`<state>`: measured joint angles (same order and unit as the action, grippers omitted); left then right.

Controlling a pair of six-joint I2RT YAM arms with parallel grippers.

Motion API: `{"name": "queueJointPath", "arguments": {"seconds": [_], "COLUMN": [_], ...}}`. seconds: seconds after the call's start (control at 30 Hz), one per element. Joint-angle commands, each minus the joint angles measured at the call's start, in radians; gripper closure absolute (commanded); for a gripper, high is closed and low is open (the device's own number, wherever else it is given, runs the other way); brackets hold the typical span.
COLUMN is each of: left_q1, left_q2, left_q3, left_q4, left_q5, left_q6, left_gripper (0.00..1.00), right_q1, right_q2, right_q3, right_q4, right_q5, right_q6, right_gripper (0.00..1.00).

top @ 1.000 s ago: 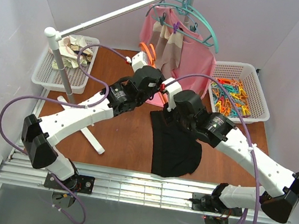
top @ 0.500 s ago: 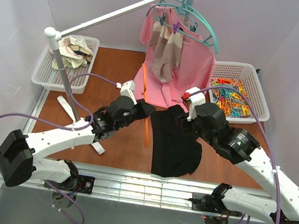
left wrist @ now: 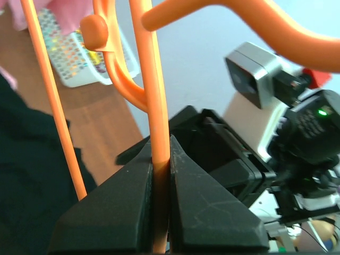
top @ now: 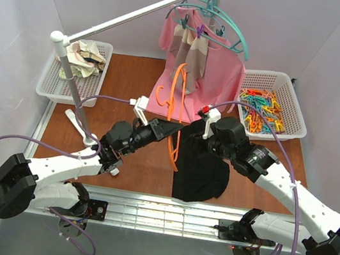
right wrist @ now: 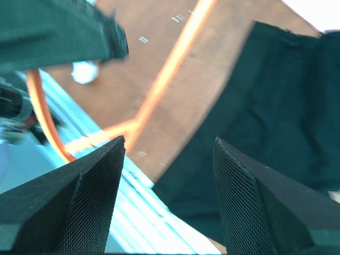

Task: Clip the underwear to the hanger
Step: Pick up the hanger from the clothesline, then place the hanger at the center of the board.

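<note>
Hand, left (left wrist: 161, 154): clenched on one thin bar of the bright orange plastic hanger (left wrist: 153, 79), the bar pinched between black fingers; triangular frame held upright above the brown wooden bench (top: 124, 88), hook pointing left.
Hand, right (right wrist: 169, 146): released, jaws standing apart with nothing between them, poised over the upper edge of the plain black soft cloth underwear (right wrist: 281, 106).
Underwear: flat on the bench towards the near edge, just beside the lower end of the hanger; not on the frame, not clipped.
Pegs: heap of coloured plastic clothes pegs (top: 259, 112) in a white mesh basket (top: 269, 74) at the right, well apart from both hands; none seen on the hanger.
Risk, hanger: narrow pinch on a slick round bar; likely to swivel or slide if cloth drags on it or the other arm bumps it.
Risk, cloth: limp fabric; apt to bunch, or to be caught by one layer only and sag off the bar.
Risk, crowding: both hands close over one spot; possible knock between them.
Risk, backdrop: pink shirt (top: 220, 77) hanging behind; depth unclear, possible snag on the hook.
</note>
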<state>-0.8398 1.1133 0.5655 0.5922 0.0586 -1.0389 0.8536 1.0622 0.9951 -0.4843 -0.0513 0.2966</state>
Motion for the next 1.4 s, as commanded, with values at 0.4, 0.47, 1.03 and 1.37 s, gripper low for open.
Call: {"name": "queueJointPath", "arguments": {"seconds": [0.4,0.47,1.03,1.37], "left_q1": [0.002,0.002,0.002,0.002], "left_q2": [0.034,0.033,-0.046,-0.047], "left_q3": [-0.026,-0.033,0.008,0.004], "left_q4": [0.225,0.224,-0.396,-0.693], "left_q5": [0.079,0.08,-0.025,-0.046], "left_q6": [-0.079,-0.085,0.079,0.119], "left_gripper": [1.0,1.0,0.16,0.08], "right_q1": [-0.045,-0.045,-0.05,-0.045], "right_q2": [0.042,0.056,0.168,0.271], "right_q3": [-0.087,-0.081,-0.067,-0.061], "right_q4": [0.256,0.257,0.03,-0.071], "right_q5": [-0.183,-0.183,-0.052,0.16], "right_q6": [0.124,0.122,0.185,0.237], "right_gripper": [0.5,0.6,0.99,0.99]}}
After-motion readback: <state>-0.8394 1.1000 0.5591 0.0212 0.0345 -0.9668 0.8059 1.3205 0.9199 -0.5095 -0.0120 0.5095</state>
